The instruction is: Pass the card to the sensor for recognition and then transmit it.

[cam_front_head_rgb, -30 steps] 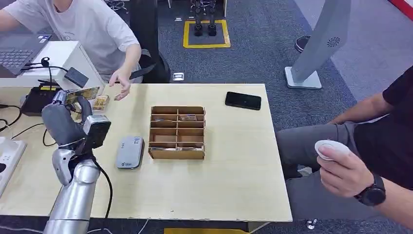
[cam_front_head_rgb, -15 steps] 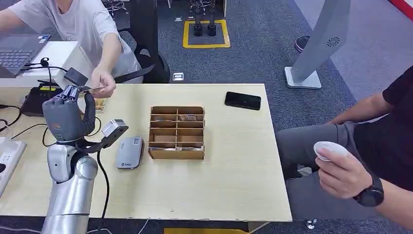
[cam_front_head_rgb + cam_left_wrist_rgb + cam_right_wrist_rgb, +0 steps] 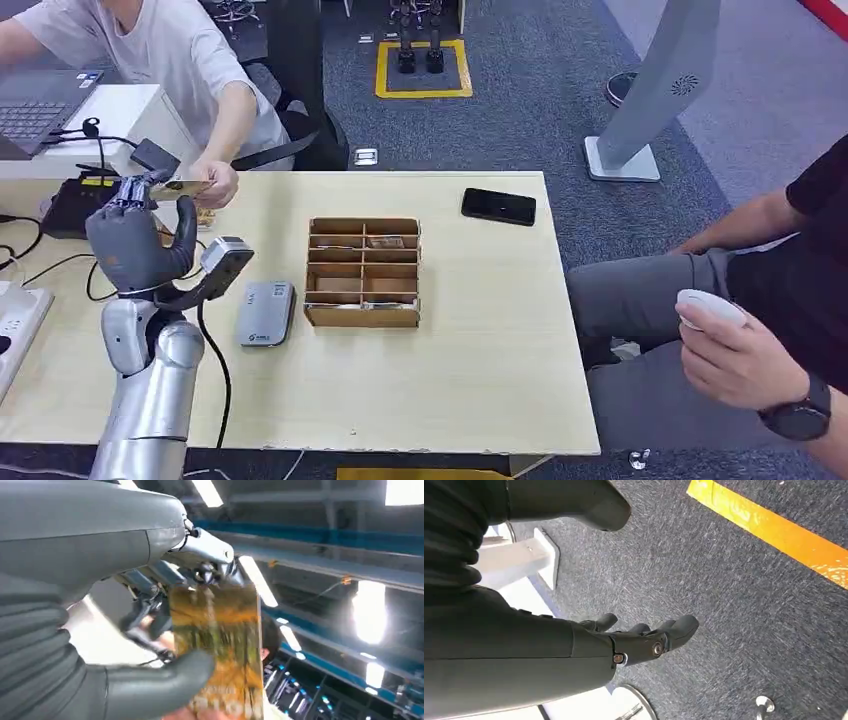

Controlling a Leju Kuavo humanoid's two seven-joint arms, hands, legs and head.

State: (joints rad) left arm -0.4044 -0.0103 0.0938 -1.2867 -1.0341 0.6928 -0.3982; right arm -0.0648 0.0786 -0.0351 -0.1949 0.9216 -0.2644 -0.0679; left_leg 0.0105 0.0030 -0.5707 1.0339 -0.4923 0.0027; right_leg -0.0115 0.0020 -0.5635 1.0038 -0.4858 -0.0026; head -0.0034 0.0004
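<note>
The pale wooden table (image 3: 480, 330) filled the middle of the head view, with grey carpet beyond it and a white pedestal stand (image 3: 650, 90) at the far right. A person in a light shirt (image 3: 170, 50) sat at the far left corner, and another person in dark clothes (image 3: 770, 290) sat to the right, holding a small white round device (image 3: 708, 308). Near the table's centre stood a cardboard divider box (image 3: 363, 271), its compartments open upward. Just left of it lay the grey sensor (image 3: 266, 312), flat on the table, and toward the far right edge lay a black phone (image 3: 498, 206). The left hand (image 3: 140, 240) was raised above the table's left side, fingers upright. At their tips was the card (image 3: 178, 186), yellowish and roughly level, with the seated person's hand (image 3: 215, 185) holding its other end. In the left wrist view the card (image 3: 220, 645) sat between the thumb and the fingers, the hand pinching it, well apart from the sensor. The right hand (image 3: 639, 640) hung over the carpet, fingers loosely extended and holding nothing.
</note>
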